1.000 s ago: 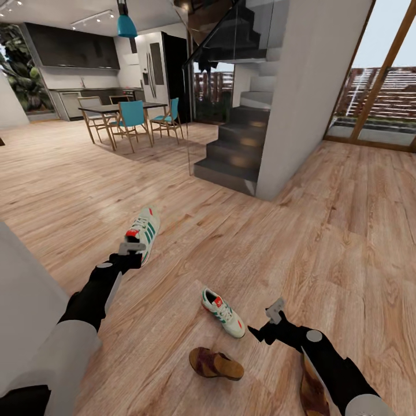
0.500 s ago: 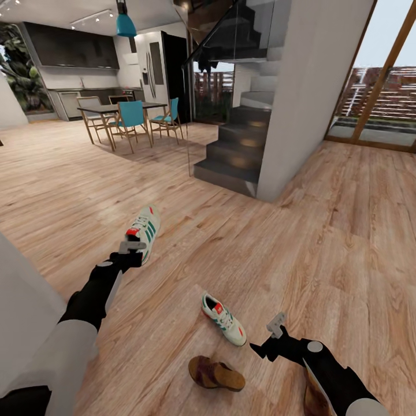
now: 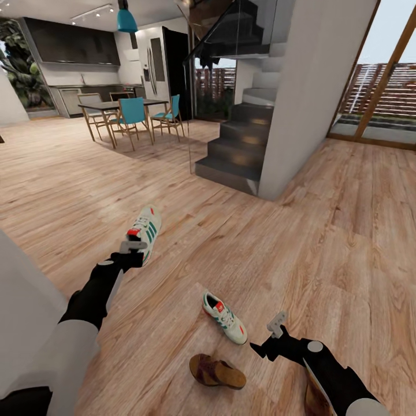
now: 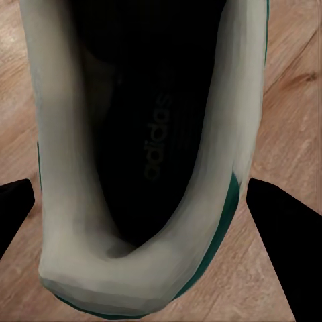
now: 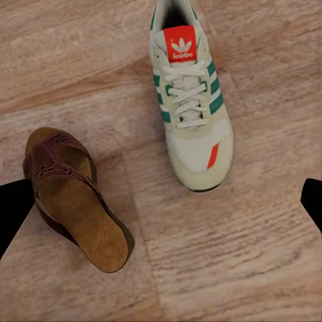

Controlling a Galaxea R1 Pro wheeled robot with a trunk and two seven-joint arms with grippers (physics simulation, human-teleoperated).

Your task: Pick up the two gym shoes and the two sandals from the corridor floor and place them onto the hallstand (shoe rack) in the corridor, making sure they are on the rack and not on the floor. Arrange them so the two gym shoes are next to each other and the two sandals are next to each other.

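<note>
While left tool [image 3: 134, 245] grips sneaker [image 3: 144, 231], bare floor [image 3: 323, 242] surrounds.

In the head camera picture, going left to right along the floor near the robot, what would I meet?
Left gripper at a cream green-striped sneaker → brown leather sandal with tan footbed → second cream sneaker → right gripper

Each arm has a pale grey, smooth, rounded upper sleeve, then a glossy black forearm with a long pale grey panel and a round grey joint cap near the wrist. The left end effector [image 3: 134, 245] and right end effector [image 3: 277, 324] are small, light grey, blocky metal pieces on black wrists.
</note>
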